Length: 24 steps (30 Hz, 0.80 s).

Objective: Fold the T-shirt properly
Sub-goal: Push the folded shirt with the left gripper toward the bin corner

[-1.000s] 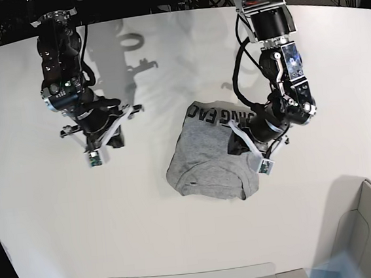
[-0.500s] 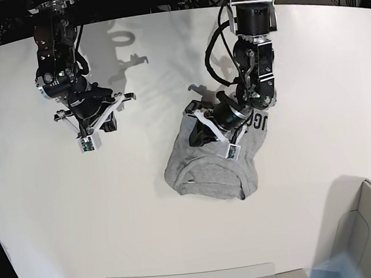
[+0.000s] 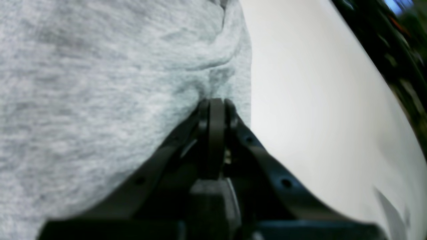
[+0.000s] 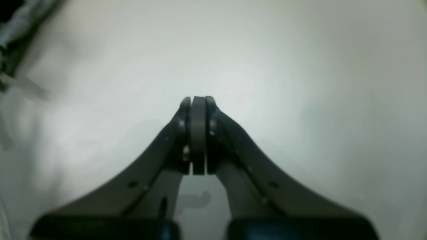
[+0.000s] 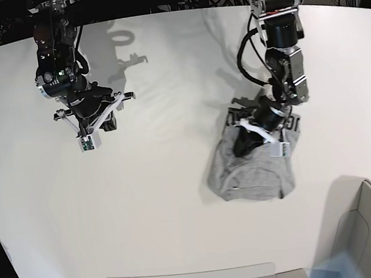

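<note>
shirt: T-shirt (image 5: 251,172) folded into a compact grey bundle on the bench (image 5: 179,212), lettered strip peeking out at its far-right edge.
L EE: left end effector (image 5: 250,140) sits on top of the bundle's far half, jaws pressed together w/ no grey cloth between the tips per wrist cam (image 3: 215,103). Pushing fabric, not grasping it.
R EE: right end effector (image 5: 103,122) well apart from the shirt, over bare bench on the opposite side; wrist cam shows jaws clenched (image 4: 198,100), nothing between them.
key relation: most of the shirt lies from the L EE tips toward the near bench edge; long axis roughly far-to-near, slight slant. L arm is the nearer one by far.
next (judgement): fold looks done, shirt being slid aside to the right.
</note>
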Available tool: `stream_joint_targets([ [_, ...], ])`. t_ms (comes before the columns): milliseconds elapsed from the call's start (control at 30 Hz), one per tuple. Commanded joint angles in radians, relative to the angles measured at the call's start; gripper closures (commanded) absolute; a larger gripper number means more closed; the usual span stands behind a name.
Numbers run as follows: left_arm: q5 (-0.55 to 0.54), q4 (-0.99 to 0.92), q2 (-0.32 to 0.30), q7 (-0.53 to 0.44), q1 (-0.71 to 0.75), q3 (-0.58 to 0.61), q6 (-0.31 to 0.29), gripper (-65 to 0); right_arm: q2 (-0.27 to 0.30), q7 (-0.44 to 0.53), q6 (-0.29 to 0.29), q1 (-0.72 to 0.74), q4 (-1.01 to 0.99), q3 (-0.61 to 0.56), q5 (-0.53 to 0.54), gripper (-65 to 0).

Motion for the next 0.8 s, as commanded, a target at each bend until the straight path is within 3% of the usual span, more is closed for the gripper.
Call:
stream_joint_targets([
  [0, 0.055, -0.022, -0.031, 0.043, -0.025, -0.006, 0.060, 0.0, 0.006, 0.021, 0.004, 0.008, 0.017, 0.003, 0.007, 0.0],
  [200, 0.055, -0.119, -0.119, 0.037, -0.047, -0.005, 0.060, 0.0, 0.007, 0.021, 0.004, 0.005, 0.017, 0.003, 0.007, 0.0],
  [400, 0.057, -0.107, -0.140, 0.047, -0.048, -0.009, 0.057, 0.0, 0.007, 0.021, 0.004, 0.014, 0.019, 0.003, 0.007, 0.0],
  [533, 0.057, 0.050, -0.136, 0.047, -0.034, -0.014, 0.057, 0.0, 0.009, 0.021, 0.005, 0.043, 0.019, 0.003, 0.007, 0.0],
  [733, 0.055, 0.396, -0.114, 0.039, 0.059, -0.017, 0.057, 0.0, 0.061, 0.027, 0.005, 0.092, 0.045, -0.022, 0.007, 0.0],
  [767, 0.055, 0.456, -0.114, 0.039, 0.078, -0.017, 0.081, 0.0, 0.078, 0.027, 0.005, 0.100, 0.054, -0.031, 0.005, 0.0],
])
